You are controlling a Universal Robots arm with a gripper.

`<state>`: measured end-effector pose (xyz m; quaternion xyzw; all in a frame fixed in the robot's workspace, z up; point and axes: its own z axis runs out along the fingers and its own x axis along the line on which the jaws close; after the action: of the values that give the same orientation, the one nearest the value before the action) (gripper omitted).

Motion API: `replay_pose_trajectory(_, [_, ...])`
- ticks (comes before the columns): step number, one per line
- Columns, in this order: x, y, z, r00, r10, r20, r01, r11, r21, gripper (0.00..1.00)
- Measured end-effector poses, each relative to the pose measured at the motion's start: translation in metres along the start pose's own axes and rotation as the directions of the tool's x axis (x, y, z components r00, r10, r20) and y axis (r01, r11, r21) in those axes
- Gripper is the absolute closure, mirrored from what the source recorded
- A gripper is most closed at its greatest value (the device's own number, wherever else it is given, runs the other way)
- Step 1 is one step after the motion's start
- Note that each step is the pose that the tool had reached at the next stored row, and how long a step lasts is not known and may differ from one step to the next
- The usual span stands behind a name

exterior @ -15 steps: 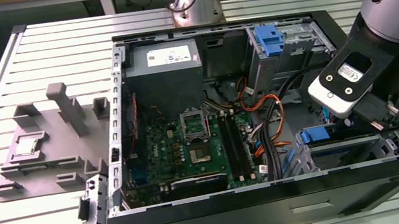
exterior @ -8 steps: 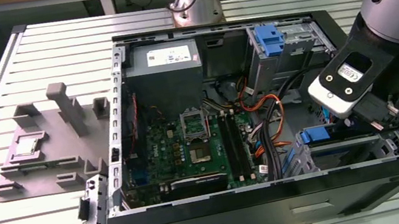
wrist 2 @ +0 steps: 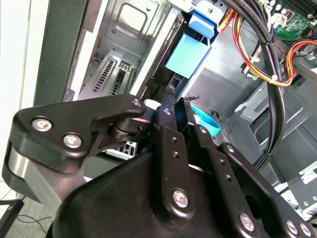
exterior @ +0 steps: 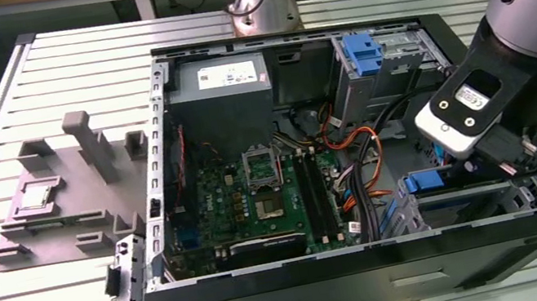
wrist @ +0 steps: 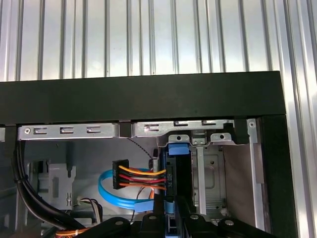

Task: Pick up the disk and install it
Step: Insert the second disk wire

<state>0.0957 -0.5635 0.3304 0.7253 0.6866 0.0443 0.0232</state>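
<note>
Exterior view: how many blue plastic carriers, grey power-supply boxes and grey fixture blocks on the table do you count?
Blue plastic carriers: 2, one on the disk, one upright bracket
Power-supply box: 1
Grey fixture block: 1
Total: 4

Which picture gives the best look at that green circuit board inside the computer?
The exterior view: the green circuit board lies in full sight inside the open computer case, with its sockets and slots visible. The second wrist view catches a corner of it behind cables.
</note>
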Motion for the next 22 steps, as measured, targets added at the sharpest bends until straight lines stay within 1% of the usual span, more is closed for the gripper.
replay_pose_trajectory(4, [0.0001, 0.0004, -0.0041, 1.0, 0.0, 0.0001, 0.0, 1.0, 0.0022, 0.76])
replay_pose_trajectory(13, [0.0005, 0.0017, -0.0158, 1.0, 0.0, 0.0005, 0.0, 1.0, 0.0089, 0.76])
replay_pose_trajectory(14, [0.0006, 0.0019, -0.0167, 1.0, 0.0, 0.0005, 0.0, 1.0, 0.01, 0.78])
replay_pose_trajectory(15, [0.0005, 0.002, -0.0172, 1.0, 0.0, 0.0006, 0.0, 0.9999, 0.0107, 0.84])
replay_pose_trajectory(16, [0.0006, 0.002, -0.0173, 1.0, 0.0, 0.0005, 0.0, 0.9999, 0.0109, 0.84])
replay_pose_trajectory(17, [0.0006, 0.002, -0.0173, 1.0, 0.0, 0.0005, 0.0, 0.9999, 0.0111, 0.9])
replay_pose_trajectory(20, [0.0006, 0.002, -0.0166, 1.0, 0.0, 0.0008, 0.0, 0.9999, 0.0111, 0.9])
replay_pose_trajectory(22, [0.0004, 0.0017, -0.0131, 1.0, 0.0, 0.0008, 0.0, 0.9999, 0.0112, 0.9])
